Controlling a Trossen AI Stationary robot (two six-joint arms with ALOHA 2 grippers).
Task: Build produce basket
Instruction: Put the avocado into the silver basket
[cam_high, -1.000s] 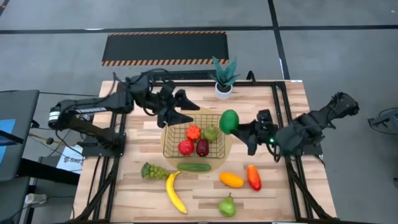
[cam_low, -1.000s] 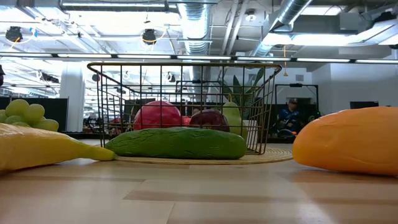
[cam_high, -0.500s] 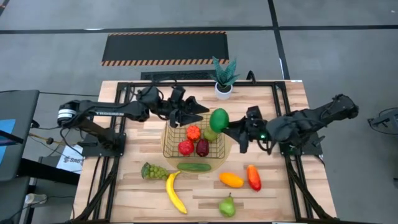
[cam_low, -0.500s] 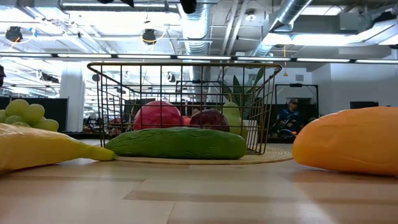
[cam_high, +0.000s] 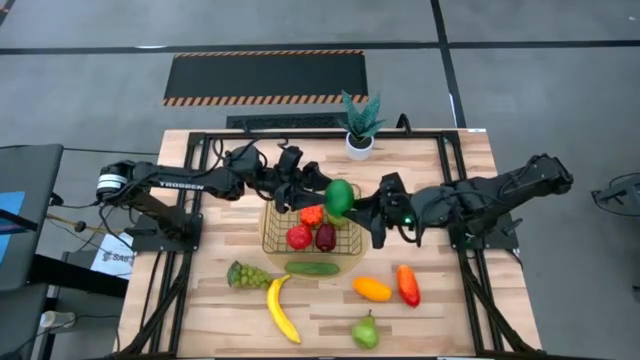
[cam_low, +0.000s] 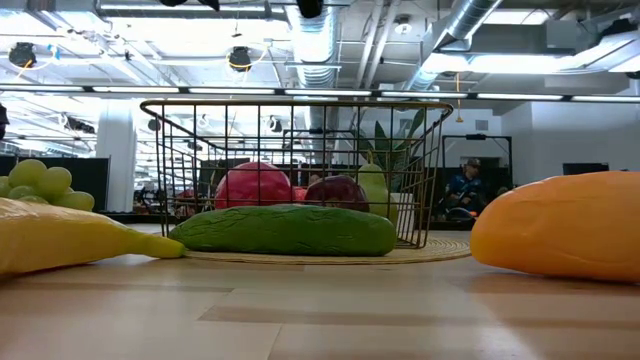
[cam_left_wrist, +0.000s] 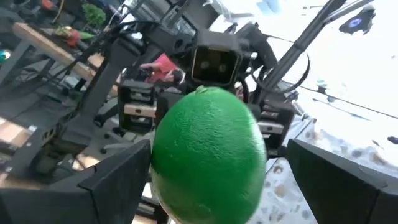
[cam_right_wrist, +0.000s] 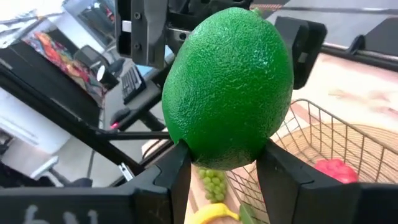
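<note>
My right gripper (cam_high: 352, 207) pinches a pebbly-skinned green lime (cam_high: 339, 197) by its lower end above the far corner of the wire-mesh basket (cam_high: 272, 243), fingers (cam_right_wrist: 283, 177) narrowly parted around it. My left gripper (cam_high: 318, 185) stands wide open just beside the fruit (its dark jaws flank it without touching). Glossy red pieces (cam_high: 311, 236) lie inside; a smooth cucumber (cam_high: 311, 268) rests on the woven mat and a banana (cam_high: 281, 310) on the wooden table (cam_high: 463, 300).

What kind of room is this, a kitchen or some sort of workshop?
Probably a robotics lab or workshop, not a kitchen: bare ceiling ducts, a striped floor mat, and a wooden table with plastic fruit around a wire basket.
</note>
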